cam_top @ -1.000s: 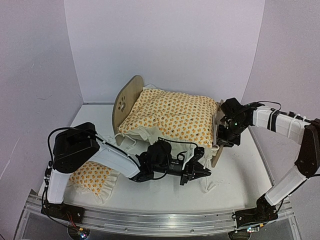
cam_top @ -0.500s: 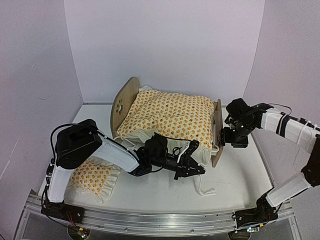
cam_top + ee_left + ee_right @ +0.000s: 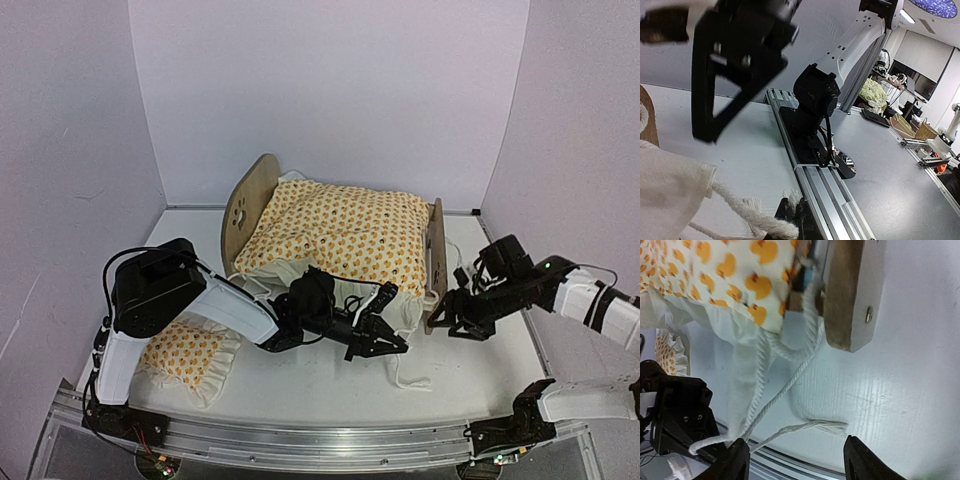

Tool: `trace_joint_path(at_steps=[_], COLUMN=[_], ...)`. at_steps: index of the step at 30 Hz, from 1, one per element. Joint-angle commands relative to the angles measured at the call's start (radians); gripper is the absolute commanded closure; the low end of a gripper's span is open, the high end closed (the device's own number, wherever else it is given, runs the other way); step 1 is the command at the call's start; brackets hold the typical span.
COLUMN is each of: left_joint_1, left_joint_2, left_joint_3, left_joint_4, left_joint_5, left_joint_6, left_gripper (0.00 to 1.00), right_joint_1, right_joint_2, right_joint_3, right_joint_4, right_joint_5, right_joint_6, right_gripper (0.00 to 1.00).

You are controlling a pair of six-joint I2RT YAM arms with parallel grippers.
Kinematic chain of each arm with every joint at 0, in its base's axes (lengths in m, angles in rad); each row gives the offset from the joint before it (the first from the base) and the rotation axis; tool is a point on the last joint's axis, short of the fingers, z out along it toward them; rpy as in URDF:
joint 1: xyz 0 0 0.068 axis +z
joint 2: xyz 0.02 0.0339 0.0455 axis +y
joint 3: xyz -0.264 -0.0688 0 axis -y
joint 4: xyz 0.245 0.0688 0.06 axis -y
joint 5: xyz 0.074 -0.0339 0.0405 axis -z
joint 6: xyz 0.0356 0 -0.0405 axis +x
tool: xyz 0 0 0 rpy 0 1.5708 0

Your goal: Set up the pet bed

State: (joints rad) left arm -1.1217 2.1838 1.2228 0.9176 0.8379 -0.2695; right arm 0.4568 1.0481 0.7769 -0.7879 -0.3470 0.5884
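The pet bed stands mid-table, its plywood headboard (image 3: 243, 208) at the left and its footboard (image 3: 436, 262) (image 3: 846, 295) at the right. An orange-patterned blanket (image 3: 340, 235) (image 3: 730, 275) covers the top and hides the mattress. A white cord (image 3: 790, 385) (image 3: 752, 219) hangs from the blanket's near edge. My left gripper (image 3: 387, 346) (image 3: 795, 220) is shut on this cord, low in front of the bed. My right gripper (image 3: 440, 324) (image 3: 800, 462) is open just beside the footboard's near corner. The cord's frayed end (image 3: 832, 427) lies on the table between its fingertips.
A small matching ruffled pillow (image 3: 185, 355) (image 3: 667, 355) lies at the near left by the left arm's base. White walls close in the back and both sides. An aluminium rail (image 3: 320, 445) runs along the near edge, with the right arm's base (image 3: 815, 97) on it.
My right gripper has opened, left the footboard's outer side and moved toward the front by its near corner. The left gripper has drawn the cord slightly leftward.
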Motion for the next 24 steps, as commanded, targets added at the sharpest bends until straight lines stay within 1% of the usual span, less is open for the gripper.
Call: trace_joint_path(at_steps=[1,3,5,8,10,13,15,17,19,21,22,24], left_joint_1=[0.01,0.01,0.01,0.01,0.01,0.01,0.01,0.01,0.01,0.01,0.01,0.012], left_joint_2=[-0.021,-0.018,-0.013,-0.015,-0.015,-0.013,-0.01,-0.009,-0.011,-0.018,-0.022,-0.023], left_joint_3=[0.014,0.016,0.023,0.021,0.02,0.024,0.027,0.029,0.027,0.02,0.015,0.01], left_joint_4=[0.059,0.063,0.07,0.078,0.08,0.083,0.088,0.09,0.092,0.093,0.093,0.093], left_joint_5=[0.021,0.022,0.027,0.033,0.037,0.043,0.047,0.05,0.053,0.041,0.024,-0.002], left_joint_6=[-0.015,-0.026,-0.044,-0.054,-0.055,-0.06,-0.068,-0.076,-0.076,-0.069,-0.067,-0.078], left_gripper=[1.0,1.0,1.0,1.0,1.0,1.0,1.0,1.0,1.0,1.0,1.0,1.0], right_joint_1=[0.001,0.003,0.018,0.058,0.085,0.12,0.142,0.174,0.208,0.221,0.225,0.227], right_joint_2=[-0.06,-0.085,-0.082,-0.041,-0.012,0.039,0.103,0.154,0.19,0.188,0.166,0.09], right_joint_3=[-0.211,-0.318,-0.396,-0.451,-0.473,-0.506,-0.512,-0.509,-0.5,-0.492,-0.488,-0.454], right_joint_4=[0.383,0.569,0.726,0.862,0.921,1.055,1.114,1.166,1.176,1.113,1.065,0.889], right_joint_5=[-0.117,-0.092,-0.064,-0.046,-0.014,0.013,0.02,0.028,0.031,0.028,0.031,0.062], right_joint_6=[0.316,0.466,0.556,0.652,0.694,0.75,0.775,0.789,0.796,0.769,0.722,0.594], right_gripper=[0.32,0.32,0.33,0.33,0.34,0.35,0.36,0.39,0.42,0.41,0.41,0.36])
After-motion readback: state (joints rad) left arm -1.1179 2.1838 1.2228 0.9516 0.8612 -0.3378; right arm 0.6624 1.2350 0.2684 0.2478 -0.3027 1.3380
